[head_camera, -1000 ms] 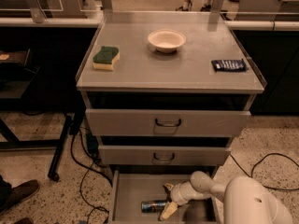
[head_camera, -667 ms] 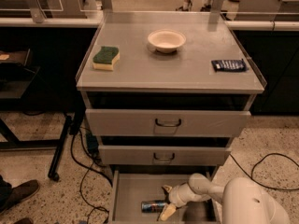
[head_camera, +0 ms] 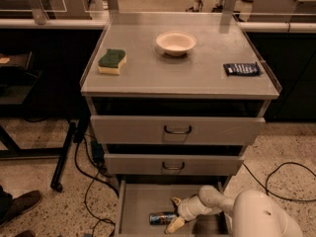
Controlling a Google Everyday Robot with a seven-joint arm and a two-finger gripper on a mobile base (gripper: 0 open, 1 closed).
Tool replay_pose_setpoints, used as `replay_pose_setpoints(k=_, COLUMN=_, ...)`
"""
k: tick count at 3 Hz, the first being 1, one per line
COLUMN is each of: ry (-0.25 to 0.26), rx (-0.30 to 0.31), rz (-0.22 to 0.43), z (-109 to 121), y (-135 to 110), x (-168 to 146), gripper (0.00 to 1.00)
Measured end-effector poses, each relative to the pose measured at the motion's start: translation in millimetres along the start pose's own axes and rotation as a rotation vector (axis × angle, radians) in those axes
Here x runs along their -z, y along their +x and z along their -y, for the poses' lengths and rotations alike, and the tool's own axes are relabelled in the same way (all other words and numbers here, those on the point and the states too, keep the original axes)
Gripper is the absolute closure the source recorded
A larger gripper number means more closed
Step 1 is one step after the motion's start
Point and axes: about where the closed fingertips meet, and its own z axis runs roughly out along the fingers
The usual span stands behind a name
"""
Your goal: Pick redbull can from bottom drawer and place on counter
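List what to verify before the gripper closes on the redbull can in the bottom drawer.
1. Bottom drawer pulled open: ok.
2. Redbull can lying on its side in the drawer, in view: ok.
3. Gripper at the can's right end, fingers open, one on each side: ok.
4. Can gripped: not ok, not yet done.
5. Counter shows bare surface between sponge, bowl and packet: ok.
6. Room to lift the can out under the middle drawer: cannot tell.
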Motion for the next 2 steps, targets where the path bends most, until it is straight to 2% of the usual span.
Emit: replay_pose_setpoints(k=2, ry=0.0, rx=0.0, rz=0.0, z=-0.1, y=0.0, x=-0.1, gripper=0.79)
